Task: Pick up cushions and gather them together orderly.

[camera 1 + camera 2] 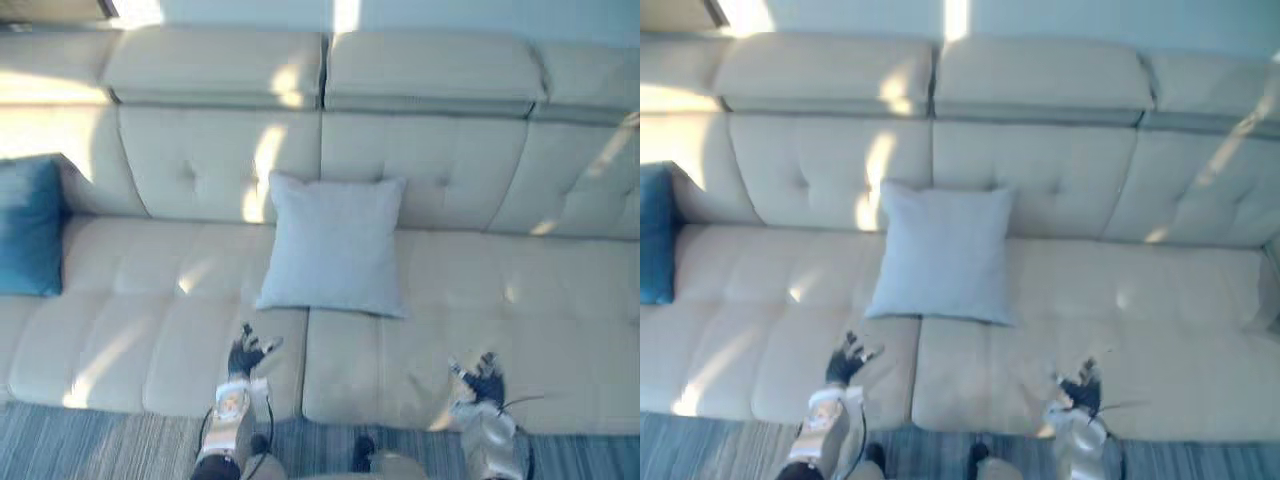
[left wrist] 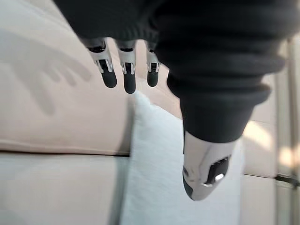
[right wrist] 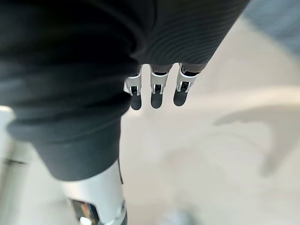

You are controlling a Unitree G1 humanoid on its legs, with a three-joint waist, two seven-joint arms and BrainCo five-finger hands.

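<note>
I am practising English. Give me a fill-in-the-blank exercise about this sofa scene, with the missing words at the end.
1. The light grey cushion leans against the ____ of the sofa.
2. The second cushion, at the sofa's left end, is ____ in colour.
3. The left hand and the right hand, near the seat's front edge, have their fingers ____ and hold nothing.

Missing words: backrest; blue; open.

Bright sunlight streaks the sofa (image 1: 450, 290), with soft shadows on its seat.
</note>
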